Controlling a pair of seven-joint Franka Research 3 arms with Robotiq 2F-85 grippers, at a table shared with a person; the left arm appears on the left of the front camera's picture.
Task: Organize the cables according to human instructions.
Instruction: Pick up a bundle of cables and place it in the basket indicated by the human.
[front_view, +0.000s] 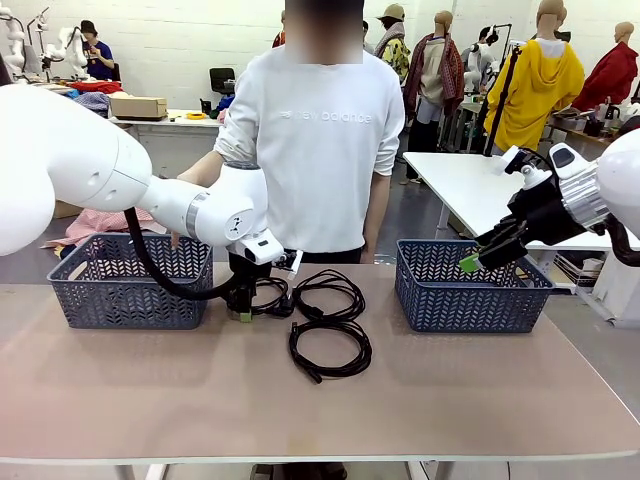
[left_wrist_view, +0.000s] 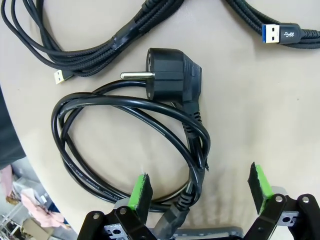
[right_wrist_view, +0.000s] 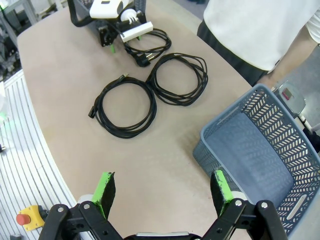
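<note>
Your left gripper (left_wrist_view: 200, 181), spread, straddles a power cord (left_wrist_view: 199, 150), its plug (left_wrist_view: 167, 75) plain in the wrist view; right gripper (right_wrist_view: 163, 182) spread too.

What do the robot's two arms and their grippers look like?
The left arm and right arm are smooth, rounded white casings. A thick black hose loops off the left arm's wrist. The left gripper and right gripper are black linkage frames with silver screws, each with two fingers tipped by bright green pads.
</note>
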